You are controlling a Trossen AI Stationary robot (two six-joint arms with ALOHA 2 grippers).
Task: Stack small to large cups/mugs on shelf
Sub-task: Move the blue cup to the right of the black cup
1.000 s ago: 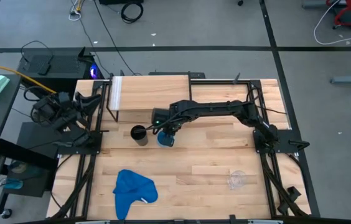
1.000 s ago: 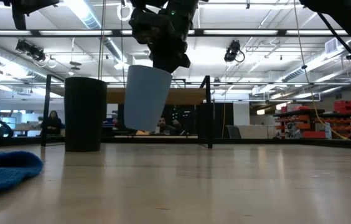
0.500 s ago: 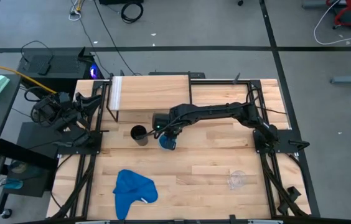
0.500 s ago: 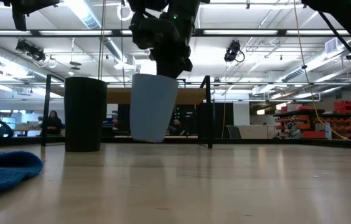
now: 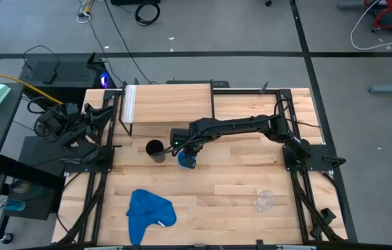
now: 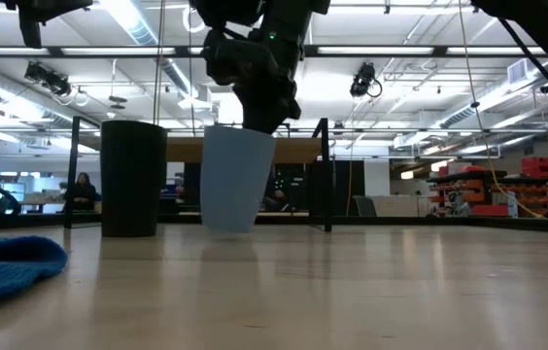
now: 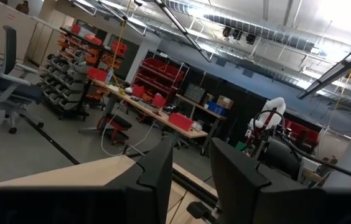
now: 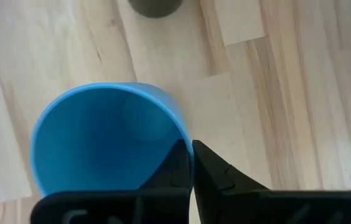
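The right arm reaches across the light wooden worktop (image 5: pixel 238 187) to its middle, where the right pincer (image 5: pixel 182 146) is clenched on the rim of the medium light-blue cup (image 5: pixel 187 158); the right wrist view shows one dark finger (image 8: pixel 178 163) inside the cup's wall and the other just outside it. In the low view the light-blue cup (image 6: pixel 236 180) stands upright, slightly tilted, with its base at or just above the worktop surface; whether it touches cannot be told. Just beside it, toward the left arm's side, the taller black cylindrical cup (image 5: pixel 156 151) stands upright on the worktop, apart from the blue one. Both cups sit in front of the low light-wood shelf on thin black legs (image 5: pixel 168 103), which stands at the far edge of the worktop with nothing on its board. The small clear transparent cup (image 5: pixel 264 201) rests well apart from the others, near the right arm's side toward the near edge. A crumpled blue cloth (image 5: pixel 148 212) lies near the front edge on the left arm's side. The left arm is folded back off the worktop's left edge, its left pincer (image 7: pixel 189 168) released, with a narrow gap between the fingers, pointing into the room.
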